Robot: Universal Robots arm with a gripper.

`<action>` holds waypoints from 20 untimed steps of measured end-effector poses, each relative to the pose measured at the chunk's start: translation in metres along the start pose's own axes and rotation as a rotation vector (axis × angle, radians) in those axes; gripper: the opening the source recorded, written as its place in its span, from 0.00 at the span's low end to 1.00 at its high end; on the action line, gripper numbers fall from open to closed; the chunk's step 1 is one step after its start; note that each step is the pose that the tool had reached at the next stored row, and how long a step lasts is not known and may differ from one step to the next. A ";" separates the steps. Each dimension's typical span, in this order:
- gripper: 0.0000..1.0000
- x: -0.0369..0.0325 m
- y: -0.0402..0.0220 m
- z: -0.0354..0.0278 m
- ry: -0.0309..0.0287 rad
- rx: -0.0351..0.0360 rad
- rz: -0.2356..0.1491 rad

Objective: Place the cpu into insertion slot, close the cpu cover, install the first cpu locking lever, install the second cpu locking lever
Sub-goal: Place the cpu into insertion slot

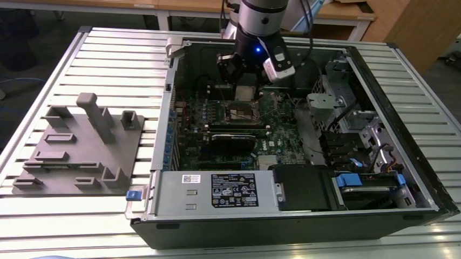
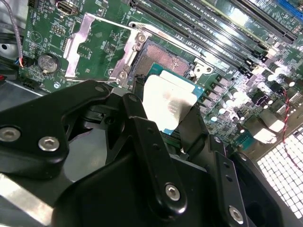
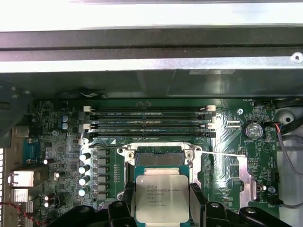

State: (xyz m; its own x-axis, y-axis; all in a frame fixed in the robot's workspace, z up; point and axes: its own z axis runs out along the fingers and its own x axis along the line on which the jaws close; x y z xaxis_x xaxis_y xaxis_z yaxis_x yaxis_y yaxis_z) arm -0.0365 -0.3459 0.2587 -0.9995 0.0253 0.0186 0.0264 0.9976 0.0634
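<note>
Placement (the first step) is in hand: the gripper (image 3: pixel 162 208) is clamped on the cpu (image 3: pixel 162 191) by two opposite edges, holding it near the bare slot (image 3: pixel 158 158), with the cover (image 2: pixel 75 47) lying open. Seating, I judge, calls for squaring cpu to slot and lowering it flat.

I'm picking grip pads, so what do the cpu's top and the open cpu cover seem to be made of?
The cpu: its top looks like metal with a dull, matte silver finish that spreads the light softly instead of mirroring it. The cpu cover: thin stamped sheet metal, brighter and shinier, with glare along its flat frame. It is probably steel, though the look cannot settle the alloy.
</note>
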 end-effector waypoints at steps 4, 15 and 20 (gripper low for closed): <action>0.54 0.0009 -0.0004 0.0052 -0.0001 0.0001 0.000; 0.54 0.0027 -0.0011 0.0158 -0.0004 0.0038 0.000; 0.54 0.0027 -0.0014 0.0207 -0.0006 0.0035 0.000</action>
State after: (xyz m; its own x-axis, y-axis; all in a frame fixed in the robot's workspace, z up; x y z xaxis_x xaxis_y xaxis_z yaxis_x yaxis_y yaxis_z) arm -0.0396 -0.3459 0.2381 -0.9995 0.0253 0.0180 0.0264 0.9979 0.0600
